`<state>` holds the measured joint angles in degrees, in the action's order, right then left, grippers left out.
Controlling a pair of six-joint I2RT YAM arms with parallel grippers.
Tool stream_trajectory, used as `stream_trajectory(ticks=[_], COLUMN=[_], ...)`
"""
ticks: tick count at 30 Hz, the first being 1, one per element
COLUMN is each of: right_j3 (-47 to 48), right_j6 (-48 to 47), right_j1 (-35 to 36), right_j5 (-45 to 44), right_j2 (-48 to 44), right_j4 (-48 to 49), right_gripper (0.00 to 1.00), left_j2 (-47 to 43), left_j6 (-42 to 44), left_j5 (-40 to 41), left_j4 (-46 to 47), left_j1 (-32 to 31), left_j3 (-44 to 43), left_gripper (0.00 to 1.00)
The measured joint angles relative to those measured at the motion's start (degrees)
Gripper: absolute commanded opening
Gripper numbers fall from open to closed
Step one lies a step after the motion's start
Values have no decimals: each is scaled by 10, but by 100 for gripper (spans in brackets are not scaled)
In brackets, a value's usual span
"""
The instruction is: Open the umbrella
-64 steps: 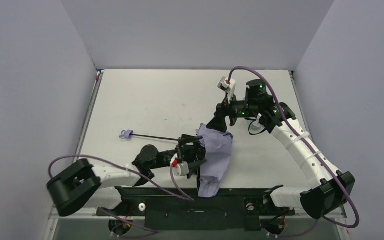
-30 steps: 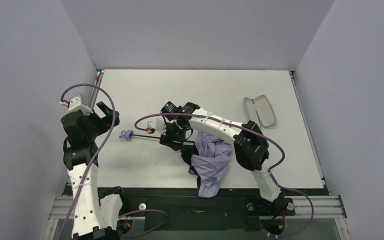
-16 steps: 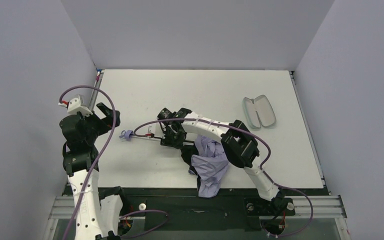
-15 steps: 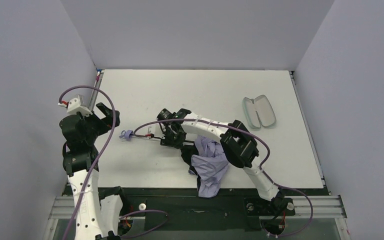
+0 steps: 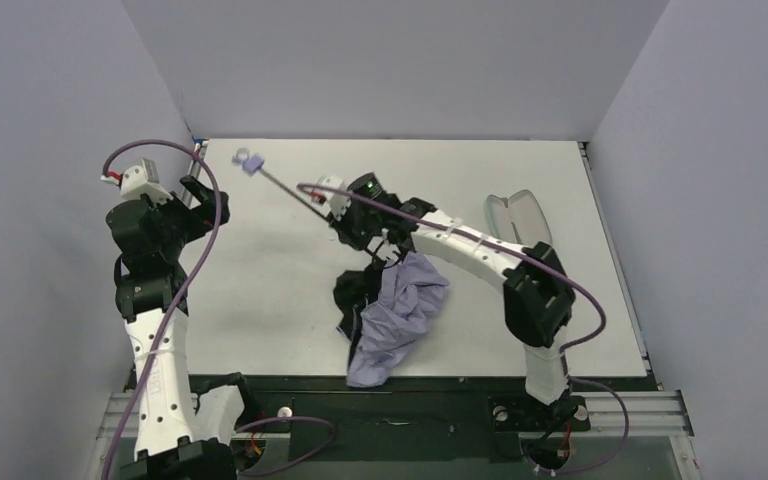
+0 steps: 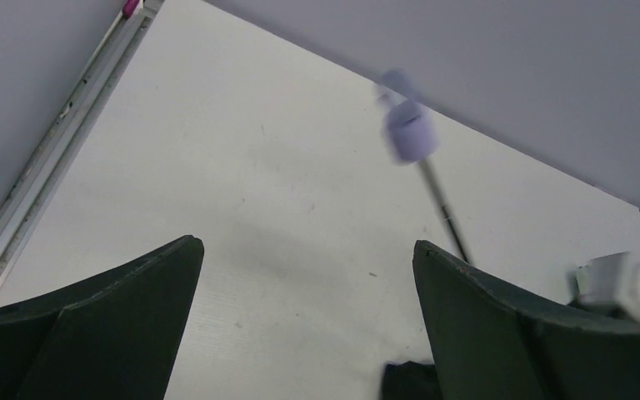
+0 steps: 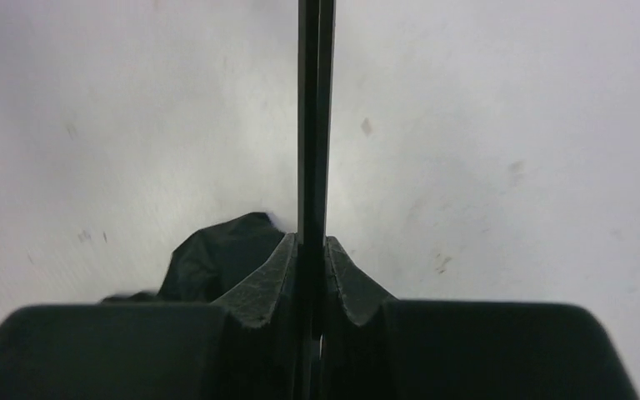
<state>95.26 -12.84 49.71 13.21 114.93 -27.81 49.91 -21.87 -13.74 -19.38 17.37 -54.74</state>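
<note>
Right gripper (image 7: 312, 254): fingers clamped together on the thin black shaft (image 7: 308, 100) of the umbrella (image 5: 396, 300).
Left gripper (image 6: 307, 250): fingers wide apart, holding nothing.
Umbrella: knob (image 5: 248, 160) points far-left; fabric lies crumpled on the table (image 5: 260, 290).

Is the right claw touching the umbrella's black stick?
Touching. The right wrist view shows the right claw shut on the umbrella's black stick, with a finger pressed against each side.

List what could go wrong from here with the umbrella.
The right gripper pinches only the thin shaft, which could slip or twist. The crumpled canopy reaches the near edge of the table and could snag. The open left gripper is apart from the knob handle, so that end is unsupported.
</note>
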Motion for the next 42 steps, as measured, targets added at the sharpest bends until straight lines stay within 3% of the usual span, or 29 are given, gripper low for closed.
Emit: stream_trajectory(ticks=[7,14,17,23,28,31,33,37,42], right_j3=[-24,-175,-200,-195,-213,-213,-212,-193,-180], right_j6=[159,169,172,180,183,203,213,233,253], right_j1=[-80,-80,-80,-75,-59,-55,-58,-61,-50], right_j5=[22,-33,-58,-68,-101,-138,-169,-220,-251], right_j2=[-163,-312,-320,-264,-261,-263,-267,-273,-279], right_j4=[224,385,426,436,439,449,452,452,450], right_gripper=[0,0,0,0,0,0,0,0,0], left_j2=[54,81,79,61,36,44,53,76,116], left_j6=[4,44,88,230,310,359,384,417,437], left_j5=[-28,-89,-121,-187,-223,-226,-223,-208,-164], left_j4=[56,77,79,59,59,51,45,46,61], left_j1=[0,-10,-49,-189,-263,-321,-354,-431,-501], left_j3=[-49,-71,-71,-67,-43,-36,-34,-34,-34], left_gripper=[97,97,97,99,66,63,64,87,87])
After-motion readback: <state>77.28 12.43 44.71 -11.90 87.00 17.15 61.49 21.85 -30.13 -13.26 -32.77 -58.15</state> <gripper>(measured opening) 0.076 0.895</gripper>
